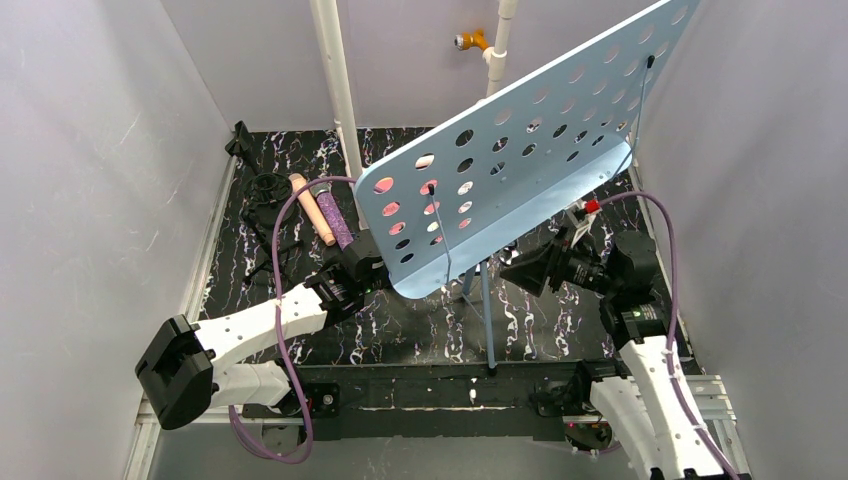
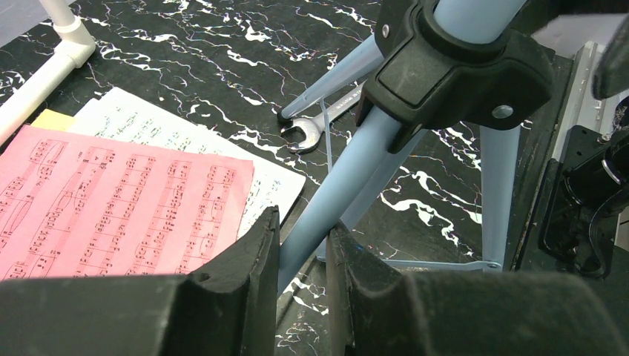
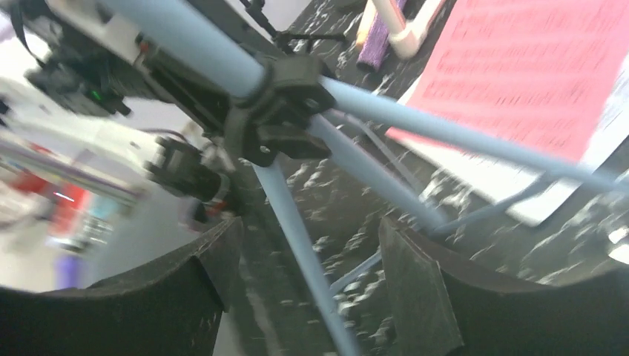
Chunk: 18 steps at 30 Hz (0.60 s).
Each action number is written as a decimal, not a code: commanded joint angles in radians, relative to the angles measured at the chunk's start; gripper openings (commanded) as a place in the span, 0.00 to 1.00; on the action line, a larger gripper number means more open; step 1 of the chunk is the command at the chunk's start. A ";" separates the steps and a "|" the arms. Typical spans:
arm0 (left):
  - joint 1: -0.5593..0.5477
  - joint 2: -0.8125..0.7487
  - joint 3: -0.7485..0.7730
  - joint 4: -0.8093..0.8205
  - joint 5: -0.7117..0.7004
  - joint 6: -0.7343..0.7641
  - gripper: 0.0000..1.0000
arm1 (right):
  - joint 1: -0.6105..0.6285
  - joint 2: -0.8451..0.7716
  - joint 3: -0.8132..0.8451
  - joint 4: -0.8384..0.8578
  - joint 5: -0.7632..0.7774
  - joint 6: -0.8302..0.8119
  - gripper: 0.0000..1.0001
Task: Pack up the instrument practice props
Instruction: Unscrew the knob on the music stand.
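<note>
light-blue music rack leg (image 2: 334,189) between the left jaws

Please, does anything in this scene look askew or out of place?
The light-blue music rack stands askew, its plate slanting up to the right. A silver wrench lies under its legs, near the sheet music: a tool among music props.

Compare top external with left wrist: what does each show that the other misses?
Top only: perforated rack, peach mic. Left wrist only: printed notes on the pink sheet, left fingers closed on a stand leg. Both: the stand's legs, marbled table, white pipe.
</note>
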 commanded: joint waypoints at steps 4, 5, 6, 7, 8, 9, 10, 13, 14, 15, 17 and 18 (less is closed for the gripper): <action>-0.004 -0.035 -0.020 -0.042 0.040 -0.170 0.00 | -0.044 0.032 -0.177 0.372 -0.043 1.051 0.75; -0.004 -0.037 -0.021 -0.042 0.039 -0.170 0.00 | -0.044 0.041 -0.178 0.414 -0.053 1.099 0.75; -0.004 -0.038 -0.023 -0.042 0.039 -0.170 0.00 | -0.043 0.053 -0.170 0.443 -0.063 1.142 0.75; -0.005 -0.037 -0.024 -0.042 0.038 -0.170 0.00 | -0.043 0.063 -0.155 0.445 -0.066 1.178 0.75; -0.005 -0.034 -0.024 -0.042 0.038 -0.170 0.00 | -0.043 0.071 -0.138 0.441 -0.063 1.205 0.75; -0.004 -0.033 -0.025 -0.042 0.038 -0.170 0.00 | -0.043 0.083 -0.118 0.433 -0.057 1.230 0.75; -0.005 -0.031 -0.024 -0.042 0.039 -0.171 0.00 | -0.043 0.095 -0.100 0.423 -0.048 1.248 0.76; -0.004 -0.030 -0.022 -0.042 0.037 -0.176 0.00 | -0.043 0.127 -0.073 0.431 -0.022 1.307 0.74; -0.005 -0.031 -0.024 -0.042 0.037 -0.178 0.00 | -0.043 0.138 -0.072 0.434 -0.018 1.318 0.74; -0.005 -0.033 -0.024 -0.042 0.037 -0.179 0.00 | -0.043 0.147 -0.074 0.433 -0.015 1.328 0.73; -0.004 -0.036 -0.024 -0.042 0.035 -0.177 0.00 | -0.040 0.164 -0.075 0.431 -0.009 1.335 0.72; -0.005 -0.038 -0.024 -0.042 0.035 -0.176 0.00 | -0.038 0.170 -0.073 0.423 -0.006 1.337 0.71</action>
